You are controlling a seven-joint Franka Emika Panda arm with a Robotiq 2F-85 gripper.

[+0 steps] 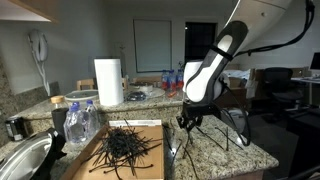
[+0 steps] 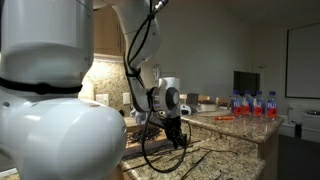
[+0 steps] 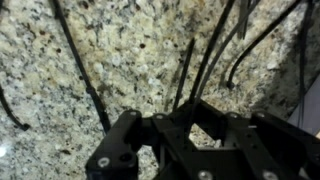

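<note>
Fingers closed tight on a few ties, which fan down from the gripper toward tie-strewn counter near its back ledge. The pile lies on the board just beside. Judged: only some ties are off the board, and the bulk remains.

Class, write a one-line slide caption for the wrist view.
Closed claw grips thin black ties above a speckled granite counter.
</note>
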